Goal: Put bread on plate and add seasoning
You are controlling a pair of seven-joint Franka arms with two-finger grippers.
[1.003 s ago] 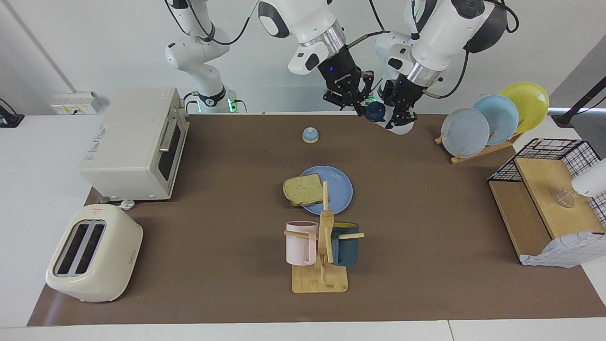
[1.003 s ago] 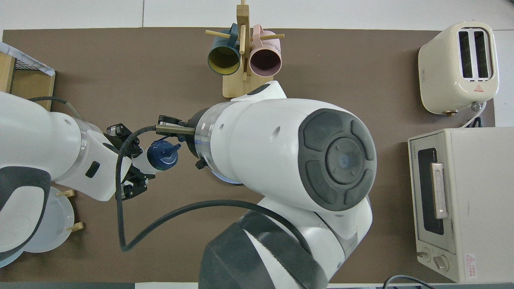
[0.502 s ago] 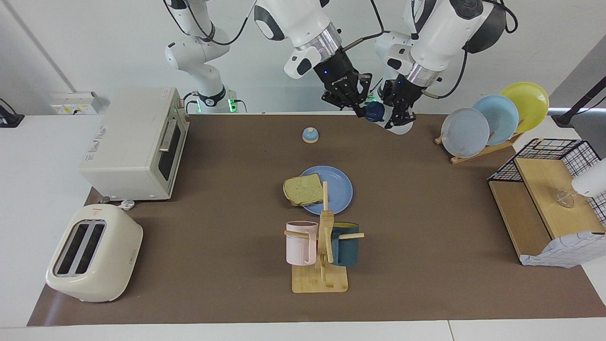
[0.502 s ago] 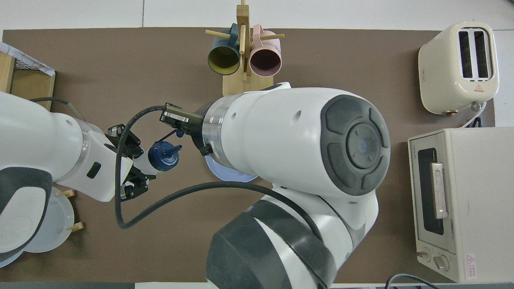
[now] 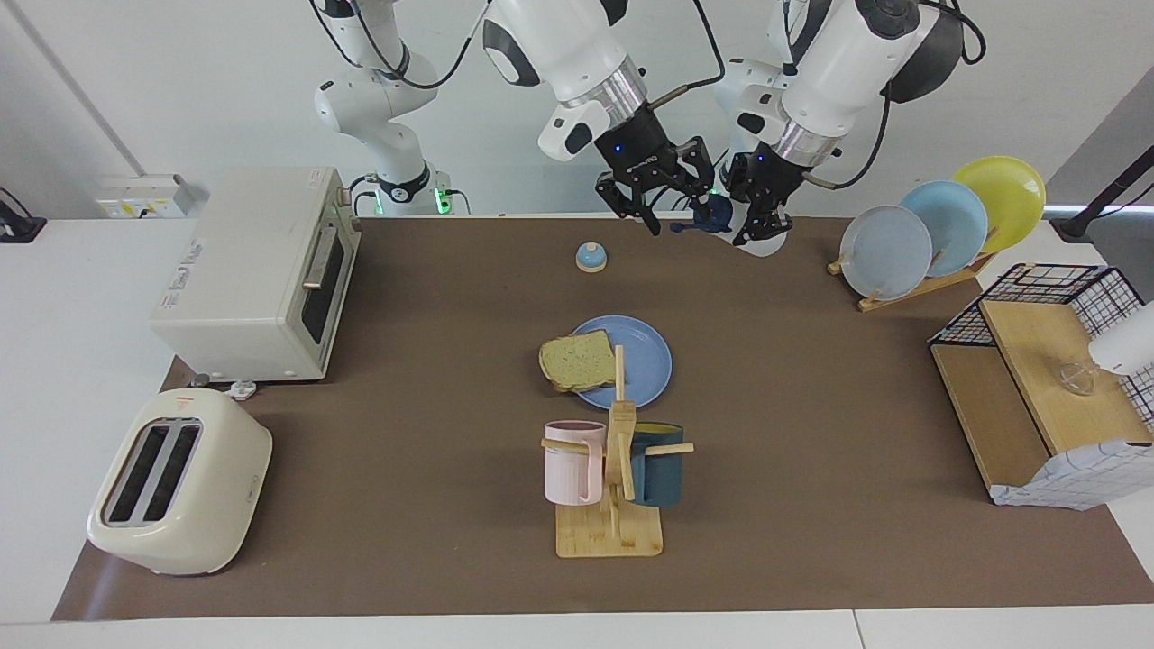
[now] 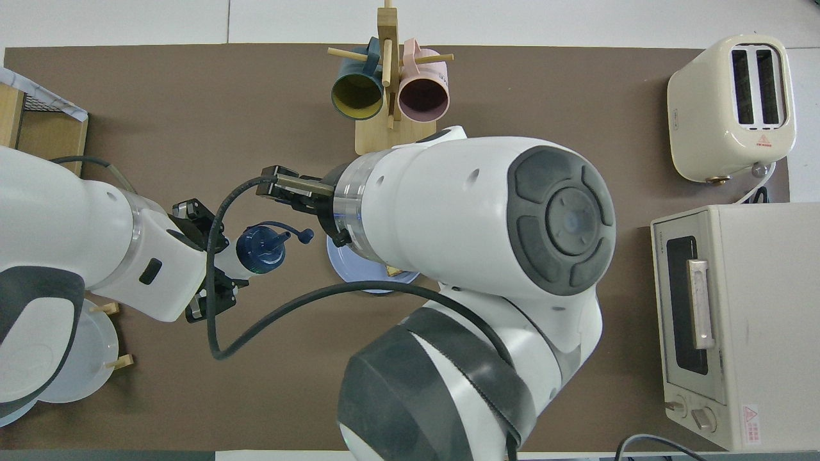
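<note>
**Left hand holds the seasoning bottle in the air, right hand open beside its cap**

The left hand (image 5: 755,214) is clamped on the seasoning (image 5: 732,219), a small white bottle with a dark blue cap. The bottle is tilted, and its cap points toward the right hand (image 5: 669,205). Both hands are raised over the desk, about midway between the edge close to the robots and the far edge. In the overhead view the cap's small flip lid (image 6: 306,235) stands open on its thin strap, away from the spout.

The right hand is just beside the cap. Its fingers (image 5: 651,221) are spread apart and they hold nothing.

The bread (image 5: 577,361) lies on the plate (image 5: 645,361) in the middle of the desk. The slice sits on the side of the plate toward the right arm's end, and part of it hangs over the rim. The plate is well below both hands and about as far from the robots as they are.

A small bell (image 5: 590,257) with a blue dome stands between the plate and the robots. A wooden mug rack (image 5: 618,487) with a pink mug (image 5: 572,461) and a dark blue mug (image 5: 658,464) stands just beside the plate, farther from the robots. A toaster (image 5: 180,494) and a small oven (image 5: 261,270) are at the right arm's end of the desk. A rack with three plates (image 5: 938,225) is at the left arm's end.
</note>
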